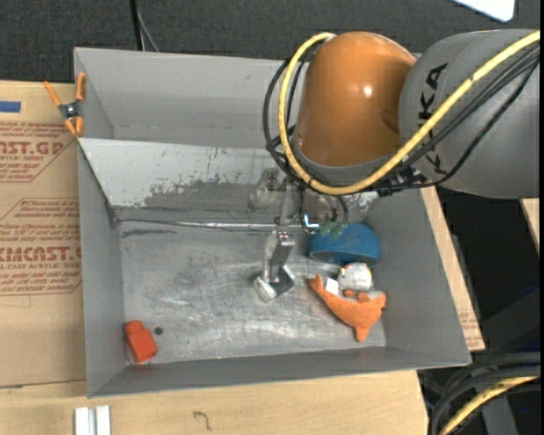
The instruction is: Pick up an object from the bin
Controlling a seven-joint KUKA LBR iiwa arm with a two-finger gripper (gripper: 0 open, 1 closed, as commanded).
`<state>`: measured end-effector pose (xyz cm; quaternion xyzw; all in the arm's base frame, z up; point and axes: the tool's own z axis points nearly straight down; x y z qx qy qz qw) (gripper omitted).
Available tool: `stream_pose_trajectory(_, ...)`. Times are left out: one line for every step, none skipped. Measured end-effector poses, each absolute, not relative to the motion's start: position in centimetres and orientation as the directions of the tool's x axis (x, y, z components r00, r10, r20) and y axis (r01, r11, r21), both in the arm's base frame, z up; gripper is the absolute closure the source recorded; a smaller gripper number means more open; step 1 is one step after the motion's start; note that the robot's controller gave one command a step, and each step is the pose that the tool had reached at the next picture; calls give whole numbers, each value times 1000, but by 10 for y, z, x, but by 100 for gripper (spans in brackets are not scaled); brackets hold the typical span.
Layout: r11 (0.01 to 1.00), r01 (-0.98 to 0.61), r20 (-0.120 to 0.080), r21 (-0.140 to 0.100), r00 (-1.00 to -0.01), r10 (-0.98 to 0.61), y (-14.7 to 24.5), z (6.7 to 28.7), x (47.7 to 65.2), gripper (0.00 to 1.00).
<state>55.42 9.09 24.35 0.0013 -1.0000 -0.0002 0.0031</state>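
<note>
My gripper (271,285) hangs low over the bin's middle floor, its metal tip close to the bare bottom with nothing seen in it. Just right of it lies a blue rounded object (346,242). Below that sits an orange fish-shaped toy (355,309) with a small white piece (355,277) resting at its upper edge. The toy's near end is a short gap from the gripper's tip.
A small orange-red block (140,341) lies alone in the bin's front left corner. The arm's orange dome and cables hang over the bin's back right part and hide what lies under them.
</note>
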Motion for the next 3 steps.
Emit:
stream_pose_trajectory(1000,-1,-2,1,-1000,-1,90,248,556,0)
stream_pose_trajectory(999,41,-7,2,-999,41,61,194,539,0)
stream_pose_trajectory(988,154,5,0,-988,154,45,168,549,0)
